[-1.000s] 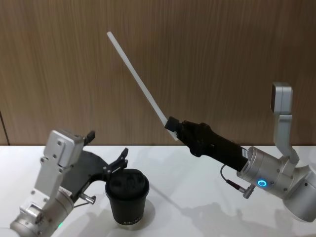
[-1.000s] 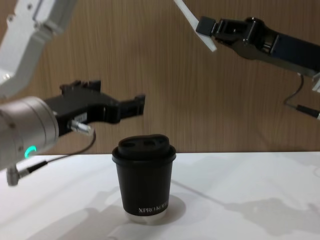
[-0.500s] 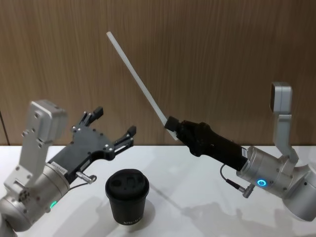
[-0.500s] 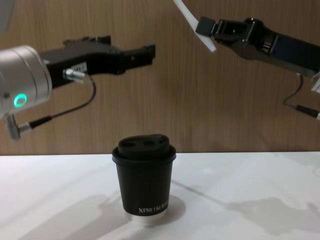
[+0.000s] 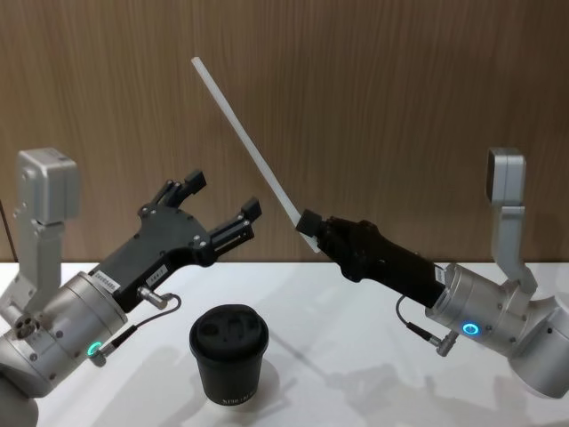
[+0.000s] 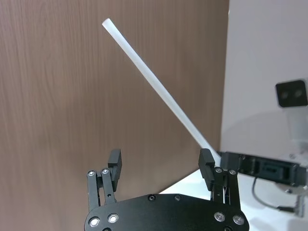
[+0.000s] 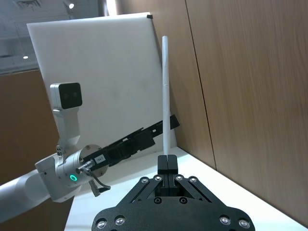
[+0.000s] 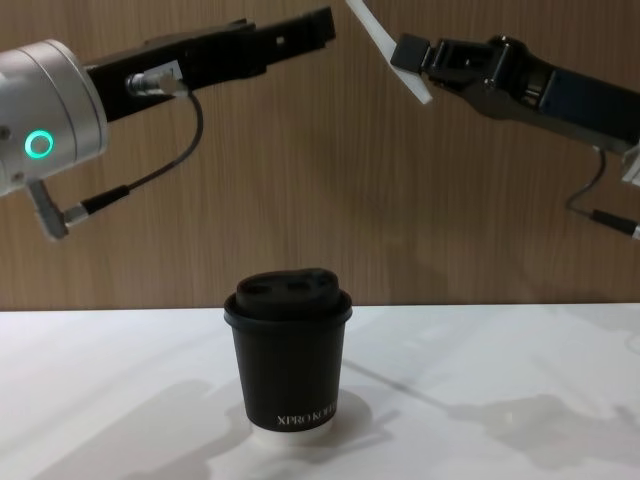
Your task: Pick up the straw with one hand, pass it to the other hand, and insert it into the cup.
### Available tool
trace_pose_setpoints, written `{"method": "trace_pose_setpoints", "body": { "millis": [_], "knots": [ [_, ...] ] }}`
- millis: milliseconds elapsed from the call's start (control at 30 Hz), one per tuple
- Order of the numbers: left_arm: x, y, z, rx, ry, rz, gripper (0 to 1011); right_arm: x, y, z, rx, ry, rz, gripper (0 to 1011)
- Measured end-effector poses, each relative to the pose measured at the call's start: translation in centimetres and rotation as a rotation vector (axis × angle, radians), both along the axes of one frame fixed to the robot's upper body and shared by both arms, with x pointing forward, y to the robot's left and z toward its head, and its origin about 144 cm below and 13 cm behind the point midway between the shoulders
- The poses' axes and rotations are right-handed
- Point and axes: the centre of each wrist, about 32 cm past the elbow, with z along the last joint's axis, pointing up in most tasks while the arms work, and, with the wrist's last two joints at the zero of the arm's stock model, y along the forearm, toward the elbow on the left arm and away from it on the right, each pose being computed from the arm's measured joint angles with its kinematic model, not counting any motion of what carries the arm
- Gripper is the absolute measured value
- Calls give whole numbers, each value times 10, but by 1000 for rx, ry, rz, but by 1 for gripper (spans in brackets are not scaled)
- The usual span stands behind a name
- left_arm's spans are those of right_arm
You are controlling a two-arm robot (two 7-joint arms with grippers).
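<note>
head view: right pincer (image 5: 308, 224) pinches the straw (image 5: 246, 138) low down, left pincer (image 5: 222, 197) spread near it, above the cup (image 5: 228, 356).

cup (image 5: 228, 351) on table (image 5: 347, 307), straw (image 5: 249, 147) high above

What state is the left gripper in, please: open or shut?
Open: the left gripper has its jaws spread wide apart, short of the straw.

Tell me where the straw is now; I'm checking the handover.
In the head view the straw is in the air, its lower end pinched by the right gripper, slanting up and left above the cup, near the open left gripper.
</note>
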Motion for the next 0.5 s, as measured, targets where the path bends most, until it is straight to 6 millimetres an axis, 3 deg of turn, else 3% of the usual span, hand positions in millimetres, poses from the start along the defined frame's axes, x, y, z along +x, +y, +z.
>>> {"method": "trace_pose_setpoints", "body": {
  "millis": [500],
  "knots": [
    [14, -4, -12, -194, 62, -112, 1003, 0, 0, 0, 0, 0, -1, 2]
  ]
}}
